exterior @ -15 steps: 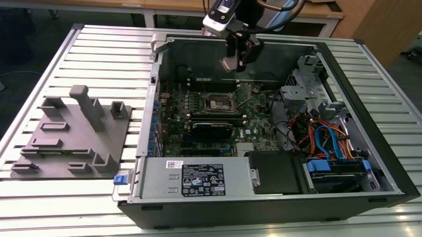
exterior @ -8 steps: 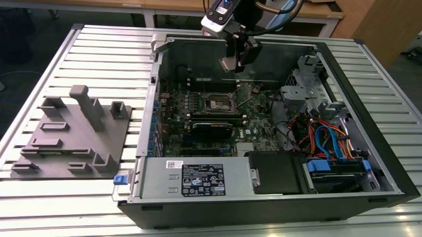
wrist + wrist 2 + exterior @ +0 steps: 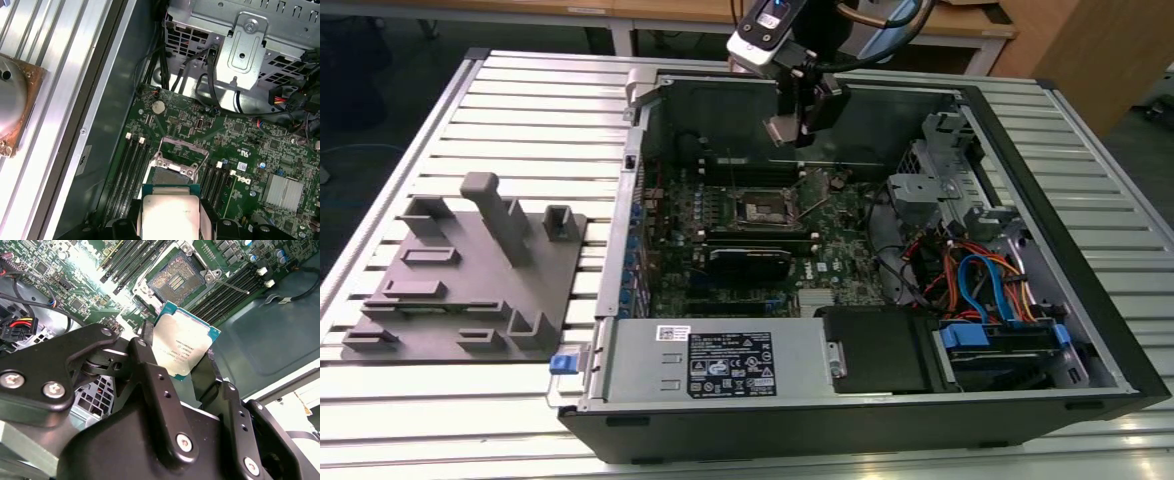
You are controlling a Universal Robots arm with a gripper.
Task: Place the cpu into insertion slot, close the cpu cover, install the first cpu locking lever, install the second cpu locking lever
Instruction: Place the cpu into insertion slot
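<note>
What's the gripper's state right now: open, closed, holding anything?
The gripper: jaws closed on the cpu, which hangs above the motherboard, not yet in the insertion slot.

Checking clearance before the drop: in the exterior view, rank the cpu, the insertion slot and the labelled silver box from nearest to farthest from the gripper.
1. cpu: held in the jaws of the gripper, above the case.
2. insertion slot: on the motherboard, lower down.
3. labelled silver box: at the case's edge closest to the camera.
</note>
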